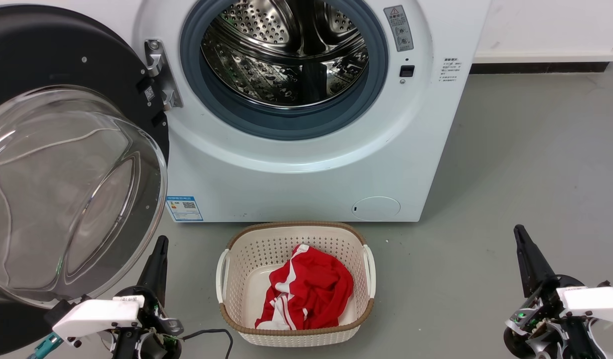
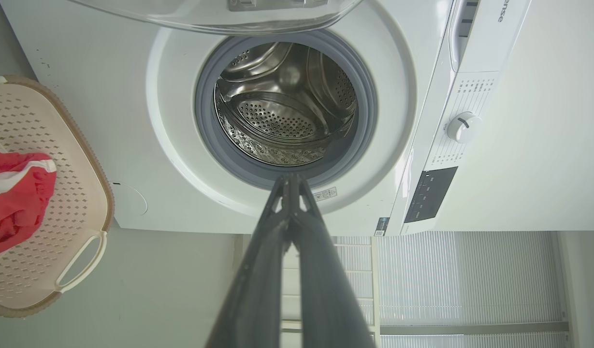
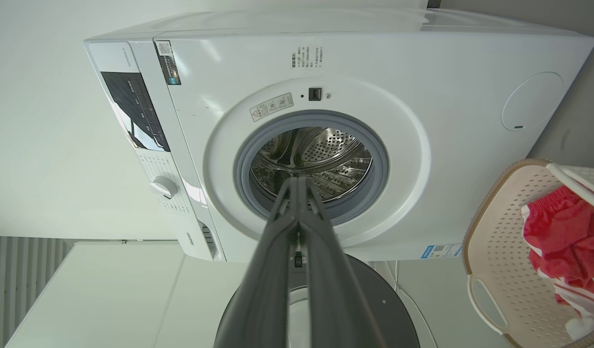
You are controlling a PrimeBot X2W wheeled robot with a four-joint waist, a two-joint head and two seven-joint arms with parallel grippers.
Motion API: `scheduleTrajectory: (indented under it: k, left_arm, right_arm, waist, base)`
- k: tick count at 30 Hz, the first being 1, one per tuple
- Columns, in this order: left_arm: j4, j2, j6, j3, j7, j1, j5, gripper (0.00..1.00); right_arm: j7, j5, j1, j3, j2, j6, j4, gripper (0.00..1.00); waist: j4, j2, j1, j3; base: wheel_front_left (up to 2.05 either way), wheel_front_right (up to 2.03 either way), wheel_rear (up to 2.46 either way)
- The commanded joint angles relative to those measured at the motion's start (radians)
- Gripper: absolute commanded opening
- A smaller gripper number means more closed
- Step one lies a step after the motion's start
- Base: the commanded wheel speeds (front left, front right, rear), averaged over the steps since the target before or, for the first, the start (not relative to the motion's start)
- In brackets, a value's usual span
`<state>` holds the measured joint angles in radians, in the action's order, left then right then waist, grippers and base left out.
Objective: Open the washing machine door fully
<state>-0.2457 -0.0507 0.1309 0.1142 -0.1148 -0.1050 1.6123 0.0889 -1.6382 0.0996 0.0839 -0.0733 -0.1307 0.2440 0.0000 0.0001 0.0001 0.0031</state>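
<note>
We see the washing machine door [image 1: 72, 174], glossy black around smooth clear glass. The drum [image 1: 286, 60] is shiny metal with little holes. The basket [image 1: 296, 227] is pale plastic, holding soft red cloth [image 1: 311, 291].

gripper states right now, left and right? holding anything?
Left gripper: jaws shut, holding nothing.
Right gripper: jaws shut, holding nothing.
</note>
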Motion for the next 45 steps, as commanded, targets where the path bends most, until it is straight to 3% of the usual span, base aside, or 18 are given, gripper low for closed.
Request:
scheduleTrajectory:
  k: [1,45]
  left_arm:
    - [0.000,0.001,0.003,0.003,-0.003,-0.008,0.001,0.00]
    - [0.000,0.001,0.003,0.003,-0.002,-0.007,0.001,0.00]
  right_arm:
    - [0.005,0.003,0.014,0.002,0.003,0.000,0.002,0.00]
    - [0.015,0.014,0.016,0.015,0.012,0.000,0.002,0.00]
  waist:
    - [0.000,-0.0001,-0.0001,0.000]
    - [0.000,-0.0001,-0.0001,0.000]
  base:
    - [0.00,0.00,0.00]
    - [0.00,0.00,0.00]
